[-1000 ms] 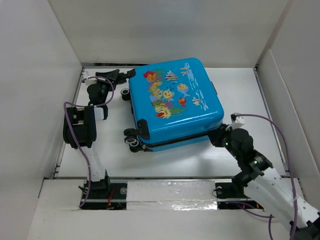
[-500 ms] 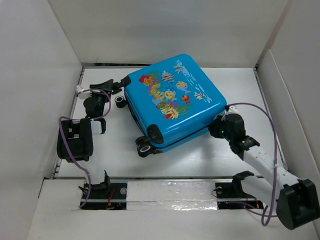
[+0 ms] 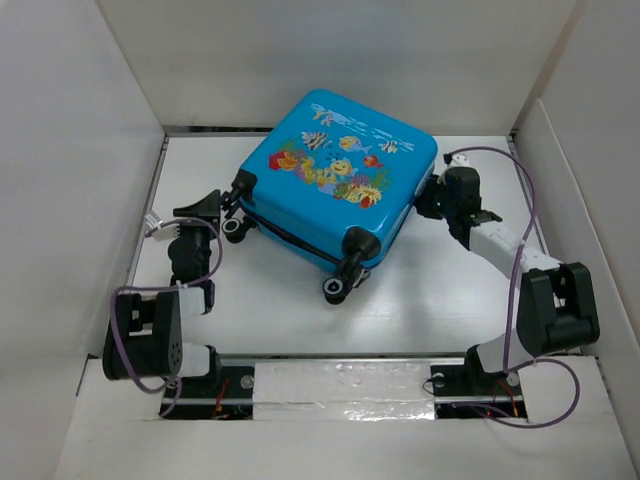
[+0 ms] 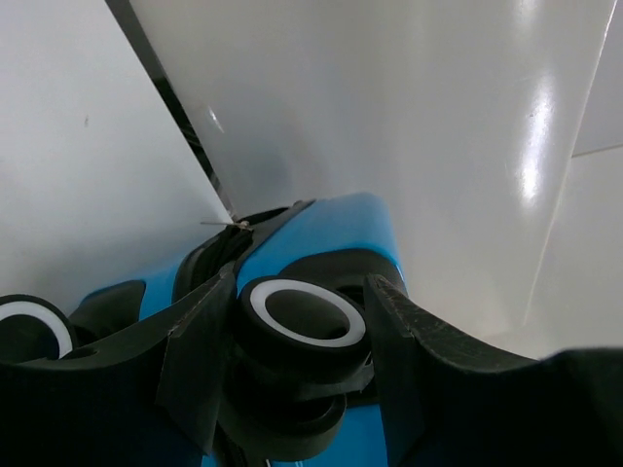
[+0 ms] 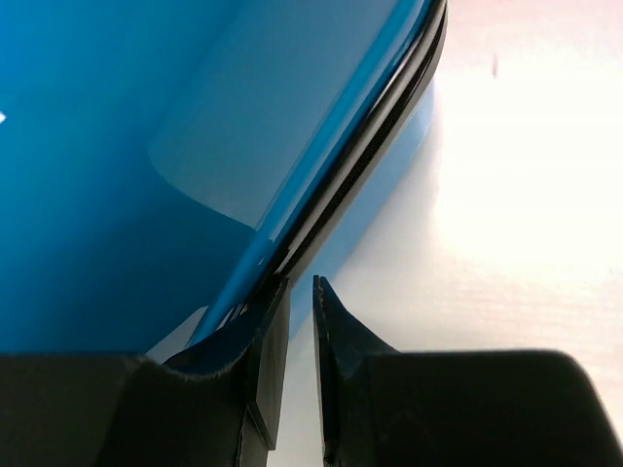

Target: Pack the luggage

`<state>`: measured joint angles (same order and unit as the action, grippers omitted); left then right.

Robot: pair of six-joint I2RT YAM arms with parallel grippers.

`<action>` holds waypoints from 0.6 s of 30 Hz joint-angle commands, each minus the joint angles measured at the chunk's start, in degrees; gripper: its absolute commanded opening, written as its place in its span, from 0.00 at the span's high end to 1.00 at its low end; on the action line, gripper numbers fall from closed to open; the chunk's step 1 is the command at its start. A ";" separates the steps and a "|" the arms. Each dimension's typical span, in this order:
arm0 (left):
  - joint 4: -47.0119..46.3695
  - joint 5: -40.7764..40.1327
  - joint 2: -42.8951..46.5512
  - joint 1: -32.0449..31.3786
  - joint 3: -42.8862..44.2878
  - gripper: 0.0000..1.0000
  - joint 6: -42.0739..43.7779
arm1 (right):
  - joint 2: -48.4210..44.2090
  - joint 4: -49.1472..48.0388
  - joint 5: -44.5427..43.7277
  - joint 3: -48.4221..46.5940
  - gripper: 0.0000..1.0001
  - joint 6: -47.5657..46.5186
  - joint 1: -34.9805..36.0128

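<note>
As the top view runs up from the arm bases, the left gripper (image 3: 222, 200) comes first, at left-centre, pointing right at the left corner of the suitcase (image 3: 330, 170). Its wrist view shows the fingers spread either side of a black caster wheel (image 4: 302, 313) with a white ring. Both inner faces lie against it, so the gripper is clamped on that wheel. A second wheel (image 3: 335, 288) sits at the suitcase's lowest corner, over the white table (image 3: 430, 300). The bright blue, fish-printed suitcase lies closed in the upper middle of the frame, turned cornerwise, its dark seam running along the lower-left side. At the right, the right gripper (image 3: 430, 200) meets the suitcase's right side. Its fingers stand nearly together, leaving a slim gap with nothing in it. In its wrist view the left-hand fingertip touches the black seam.
</note>
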<state>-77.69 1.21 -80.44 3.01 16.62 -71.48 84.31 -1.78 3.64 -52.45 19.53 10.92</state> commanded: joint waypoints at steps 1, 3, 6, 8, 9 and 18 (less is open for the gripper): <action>0.83 5.75 9.21 -5.99 -2.99 1.00 4.68 | -1.16 -12.64 11.56 -5.48 0.77 0.69 2.71; 5.51 3.37 14.15 -7.83 -4.05 1.00 7.48 | -3.09 -12.46 12.53 -3.29 0.76 0.34 1.91; 16.05 -0.68 25.13 -9.25 -4.93 1.00 10.39 | -10.90 -14.47 12.97 6.01 0.74 0.77 2.08; 20.46 -2.79 31.21 -9.77 -5.98 1.00 12.06 | -15.91 -17.71 12.80 15.64 0.72 2.35 3.84; 21.69 -2.71 32.79 -9.77 -5.99 1.00 12.85 | -20.55 -19.12 11.49 19.01 0.71 3.23 5.07; 24.52 4.14 37.64 -9.77 -9.32 1.00 13.57 | -20.08 -20.37 9.61 19.79 0.69 1.21 5.61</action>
<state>-49.10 -6.46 -44.12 -5.10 8.43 -56.86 59.94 -18.57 6.79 -26.92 21.89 16.86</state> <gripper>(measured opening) 0.337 0.314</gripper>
